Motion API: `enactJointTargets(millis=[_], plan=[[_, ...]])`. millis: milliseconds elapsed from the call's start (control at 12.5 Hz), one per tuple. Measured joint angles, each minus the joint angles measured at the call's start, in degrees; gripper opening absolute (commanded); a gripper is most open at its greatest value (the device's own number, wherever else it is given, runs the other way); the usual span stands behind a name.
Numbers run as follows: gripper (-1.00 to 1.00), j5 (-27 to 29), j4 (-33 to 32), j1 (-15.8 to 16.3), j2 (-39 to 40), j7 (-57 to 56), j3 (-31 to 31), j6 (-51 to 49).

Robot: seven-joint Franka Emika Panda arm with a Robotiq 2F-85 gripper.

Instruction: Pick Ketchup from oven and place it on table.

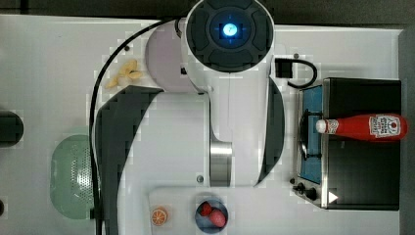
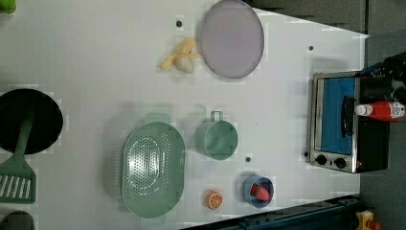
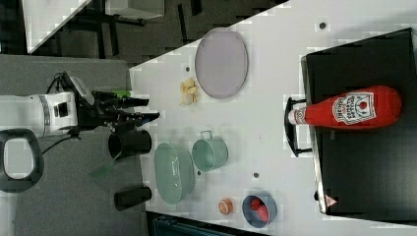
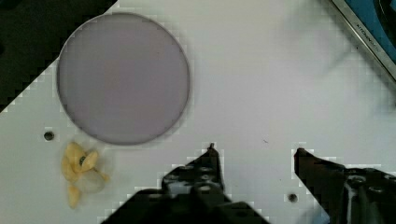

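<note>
The ketchup (image 1: 364, 127) is a red bottle with a white cap. It lies on its side on the flat roof of the black oven (image 1: 362, 166), cap pointing over the door side. It is also seen as the ketchup (image 3: 351, 108) on the oven (image 3: 364, 162), and as the ketchup (image 2: 383, 110). My gripper (image 4: 255, 149) is open, with only bare white table (image 4: 261, 93) between its fingers. It hangs high above the table, far from the oven, as the gripper (image 3: 152, 109) shows in the right view.
On the table are a lilac plate (image 2: 231, 38), a yellow peeled banana (image 2: 181, 57), a green colander (image 2: 153, 167), a green cup (image 2: 218, 139), a blue bowl of strawberries (image 2: 258, 190) and an orange half (image 2: 214, 199). A black pan (image 2: 45, 120) and a green spatula (image 2: 16, 172) lie at the left view's left.
</note>
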Motion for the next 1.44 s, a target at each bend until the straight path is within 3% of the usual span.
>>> enactJointTargets(millis=[240, 400, 640, 960, 1200, 1440], plan=[[0.99, 1.24, -10.63, 0.56, -15.11, 0.0, -2.16, -15.17], [1.0, 0.04, -9.01, 0.04, -21.32, 0.0, -2.84, -15.87], [1.0, 0.62, -5.26, -0.57, -23.33, 0.0, -4.56, -11.2], [1.0, 2.36, -5.6, 0.47, -17.75, 0.0, -13.23, -4.5], [1.0, -0.68, -6.6, -1.16, -10.2, 0.0, -21.12, 1.36], [1.0, 0.56, -6.94, -2.68, -2.46, 0.0, -28.21, 10.32]])
